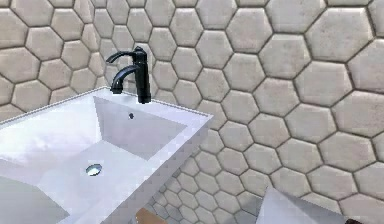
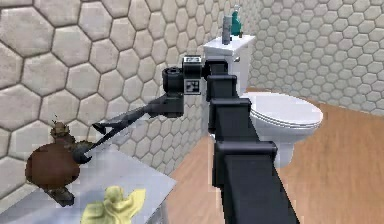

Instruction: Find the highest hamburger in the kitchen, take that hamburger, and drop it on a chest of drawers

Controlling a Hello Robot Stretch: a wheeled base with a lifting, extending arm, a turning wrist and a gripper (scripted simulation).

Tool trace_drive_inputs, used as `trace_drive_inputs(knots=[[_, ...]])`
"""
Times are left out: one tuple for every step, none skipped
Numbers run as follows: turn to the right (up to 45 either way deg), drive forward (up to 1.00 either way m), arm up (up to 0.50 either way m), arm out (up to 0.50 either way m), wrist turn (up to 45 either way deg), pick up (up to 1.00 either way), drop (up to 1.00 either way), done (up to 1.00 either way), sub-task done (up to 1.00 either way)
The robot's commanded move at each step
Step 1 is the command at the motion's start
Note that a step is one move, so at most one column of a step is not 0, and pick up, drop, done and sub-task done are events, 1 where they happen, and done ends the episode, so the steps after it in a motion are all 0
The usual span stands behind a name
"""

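Note:
In the arm side view my arm [image 2: 240,150] reaches out to the tiled wall, and the gripper [image 2: 87,141] points down to the left. At its far end a brown rounded thing [image 2: 48,168] with a small knob on top lies on a grey surface [image 2: 150,185]. Its shape is too vague to call it a hamburger. I cannot tell whether the gripper holds anything. One thin finger [image 2: 120,120] reaches down to the right side of the brown thing.
A crumpled yellow thing [image 2: 115,208] lies on the grey surface. A white toilet [image 2: 285,115] with a teal bottle [image 2: 236,22] on its tank stands right of the arm, on wooden floor [image 2: 345,160]. Ahead is a white sink [image 1: 150,125] with a black faucet [image 1: 135,72] against hexagon tiles.

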Motion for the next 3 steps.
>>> trace_drive_inputs(knots=[[0.0,0.0,-0.3,0.0,0.0,0.0,0.0,0.0,0.0],[0.0,0.0,0.0,0.0,0.0,0.0,1.0,0.0,0.0],[0.0,0.0,0.0,-0.1,0.0,0.0,0.0,0.0,0.0]])
